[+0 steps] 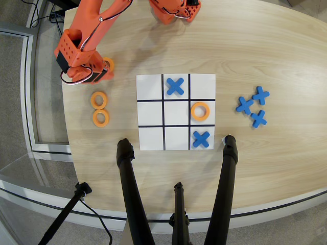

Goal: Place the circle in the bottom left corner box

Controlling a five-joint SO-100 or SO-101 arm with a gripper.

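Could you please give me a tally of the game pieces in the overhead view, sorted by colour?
Flat orange rings: 4 (one on the white board, two on the wooden table, one partly hidden under the arm)
Blue X-shaped pieces: 5 (two on the board, three right of it)
Total: 9
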